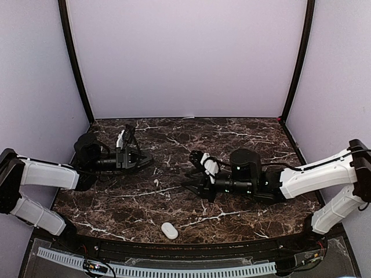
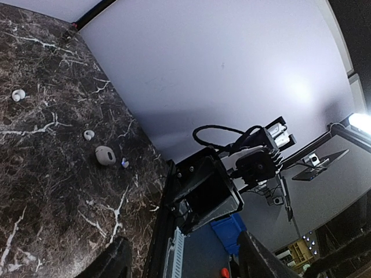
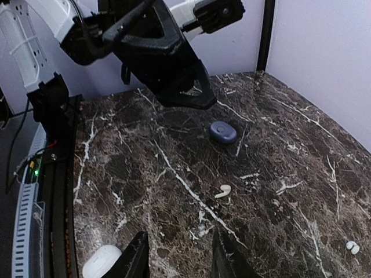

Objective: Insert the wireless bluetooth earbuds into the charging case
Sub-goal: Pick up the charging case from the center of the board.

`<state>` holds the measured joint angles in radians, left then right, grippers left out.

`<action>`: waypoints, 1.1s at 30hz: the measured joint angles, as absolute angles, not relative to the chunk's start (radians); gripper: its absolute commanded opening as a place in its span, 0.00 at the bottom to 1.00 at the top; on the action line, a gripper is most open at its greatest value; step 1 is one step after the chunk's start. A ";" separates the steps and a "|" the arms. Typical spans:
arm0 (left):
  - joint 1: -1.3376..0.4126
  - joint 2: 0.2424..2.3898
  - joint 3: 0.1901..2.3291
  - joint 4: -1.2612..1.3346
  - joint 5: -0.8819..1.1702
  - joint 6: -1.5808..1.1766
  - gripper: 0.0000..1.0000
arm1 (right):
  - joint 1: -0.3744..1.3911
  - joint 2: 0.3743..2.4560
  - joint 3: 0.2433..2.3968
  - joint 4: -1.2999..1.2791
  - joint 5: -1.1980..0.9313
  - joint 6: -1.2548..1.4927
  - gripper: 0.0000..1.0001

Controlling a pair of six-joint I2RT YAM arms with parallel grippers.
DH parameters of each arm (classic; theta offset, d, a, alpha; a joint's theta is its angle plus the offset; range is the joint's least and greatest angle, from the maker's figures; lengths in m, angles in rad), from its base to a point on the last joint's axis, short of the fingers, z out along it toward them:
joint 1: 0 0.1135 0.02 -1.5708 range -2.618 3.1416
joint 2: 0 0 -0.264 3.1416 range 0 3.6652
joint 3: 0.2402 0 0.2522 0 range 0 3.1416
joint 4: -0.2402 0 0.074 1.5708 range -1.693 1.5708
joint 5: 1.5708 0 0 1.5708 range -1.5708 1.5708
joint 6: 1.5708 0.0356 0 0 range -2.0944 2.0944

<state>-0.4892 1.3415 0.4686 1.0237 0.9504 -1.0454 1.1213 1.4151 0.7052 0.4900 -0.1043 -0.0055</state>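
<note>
A white earbud (image 3: 222, 191) with a short stem lies on the dark marble table (image 3: 290, 150), ahead of my right gripper (image 3: 181, 258), which is open with nothing between its fingers. A lavender charging case (image 3: 223, 132), lid closed, sits farther on, under my left gripper (image 1: 138, 152). A white case (image 1: 169, 230) rests near the table's front edge, left of the right fingers. The left gripper (image 2: 182, 263) is open and empty, raised and turned on its side. Its view shows two white buds (image 2: 18, 95) (image 2: 88, 135), a cream case (image 2: 105, 155) and a tiny bluish bud (image 2: 124, 164).
Another small white bud (image 3: 352, 247) lies at the right of the right wrist view. A black rail and white cable track (image 1: 156, 269) run along the table's near edge. Lilac walls (image 1: 185, 58) close in the back and sides. The right arm (image 1: 255, 176) reaches in to the middle, well above the table.
</note>
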 measured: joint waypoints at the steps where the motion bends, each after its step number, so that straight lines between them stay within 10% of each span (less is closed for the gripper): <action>1: -0.489 1.342 0.475 0.984 0.965 -1.015 0.65 | 1.122 1.438 0.707 0.488 -0.098 -0.009 0.36; 33: -0.555 1.203 0.492 0.427 0.939 -0.513 0.63 | 1.221 1.744 0.995 0.564 -0.093 -0.388 0.14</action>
<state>-0.5549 1.2034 0.4923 0.4271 0.9394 -0.5133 1.2205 1.7435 0.9947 0.5640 -0.0929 -0.3882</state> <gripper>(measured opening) 0.631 0.209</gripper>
